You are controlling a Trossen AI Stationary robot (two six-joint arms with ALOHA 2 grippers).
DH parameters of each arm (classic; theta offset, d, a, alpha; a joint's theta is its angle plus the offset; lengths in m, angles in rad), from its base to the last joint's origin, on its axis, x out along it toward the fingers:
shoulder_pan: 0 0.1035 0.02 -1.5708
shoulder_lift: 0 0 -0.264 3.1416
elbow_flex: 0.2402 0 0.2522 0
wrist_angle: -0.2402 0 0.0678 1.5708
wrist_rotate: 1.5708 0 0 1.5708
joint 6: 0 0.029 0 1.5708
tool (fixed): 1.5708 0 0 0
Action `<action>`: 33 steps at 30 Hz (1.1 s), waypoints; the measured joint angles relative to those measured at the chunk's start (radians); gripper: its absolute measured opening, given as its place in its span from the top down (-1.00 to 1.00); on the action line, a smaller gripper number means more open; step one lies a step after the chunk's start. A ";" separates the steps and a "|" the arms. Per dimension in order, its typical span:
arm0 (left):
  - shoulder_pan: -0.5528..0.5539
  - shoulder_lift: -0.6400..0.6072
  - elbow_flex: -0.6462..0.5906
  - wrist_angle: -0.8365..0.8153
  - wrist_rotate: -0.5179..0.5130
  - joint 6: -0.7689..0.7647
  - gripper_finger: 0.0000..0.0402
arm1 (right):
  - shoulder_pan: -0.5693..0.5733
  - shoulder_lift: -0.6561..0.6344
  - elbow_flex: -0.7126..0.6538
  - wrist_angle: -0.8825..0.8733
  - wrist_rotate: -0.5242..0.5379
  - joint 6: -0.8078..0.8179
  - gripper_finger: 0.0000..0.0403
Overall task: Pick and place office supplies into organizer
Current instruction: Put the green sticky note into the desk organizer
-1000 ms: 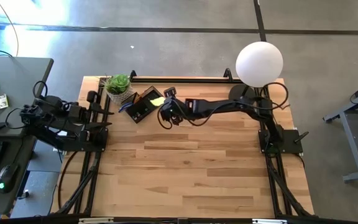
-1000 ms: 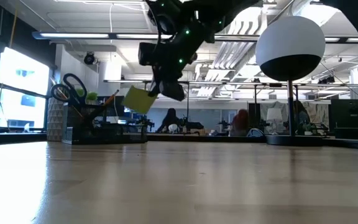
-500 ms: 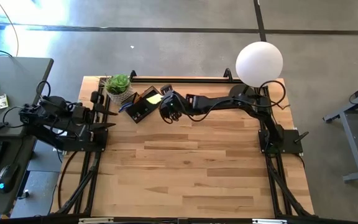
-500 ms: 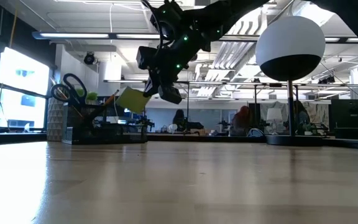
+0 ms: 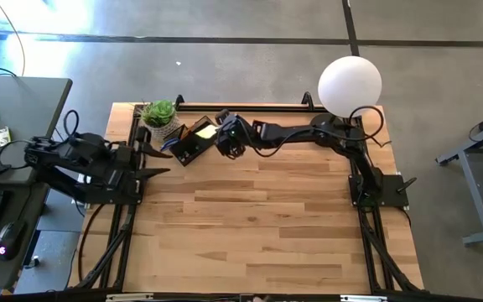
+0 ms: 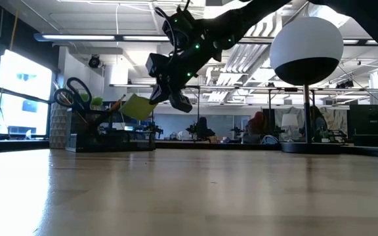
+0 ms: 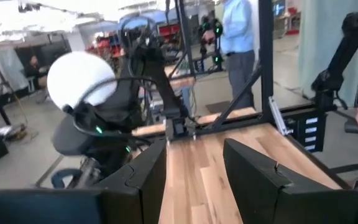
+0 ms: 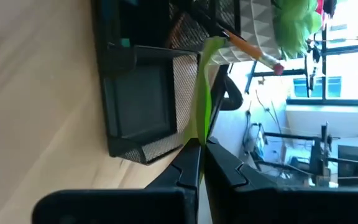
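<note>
My right gripper (image 5: 222, 137) is shut on a yellow-green sticky-note pad (image 5: 205, 131), just above the dark mesh organizer (image 5: 188, 144) at the far left of the table. In the low view the pad (image 6: 136, 106) hangs over the organizer (image 6: 107, 134). Scissors (image 6: 75, 90) and an orange pencil (image 8: 251, 48) stand in the organizer's tall compartment. The organizer's flat tray (image 8: 143, 102) lies below the pad (image 8: 201, 93). My left gripper (image 5: 159, 173) is open at the table's left edge and holds nothing. My right gripper pinches one edge of the sticky-note pad (image 8: 196, 135) between its two fingers. The fingers come from the table's right, slanting downward. The pad sticks out beyond the fingertips, tilted and lifted clear above the organizer.
A small green potted plant (image 5: 159, 113) stands just left of the organizer. A white globe lamp (image 5: 350, 84) on a black base stands at the far right corner. Bare wood (image 5: 258, 226) covers the middle and near part of the table. People show in the room beyond.
My right gripper has carried the pad a little toward the table's far edge, still at the organizer. It has rolled, and the pad now lies flatter. My left gripper has reached a little toward the table's right, still open.
</note>
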 joint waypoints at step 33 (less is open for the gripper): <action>0.000 0.082 0.000 -0.040 -0.035 -0.235 0.26 | -0.025 0.343 0.601 -0.505 0.000 -0.042 0.97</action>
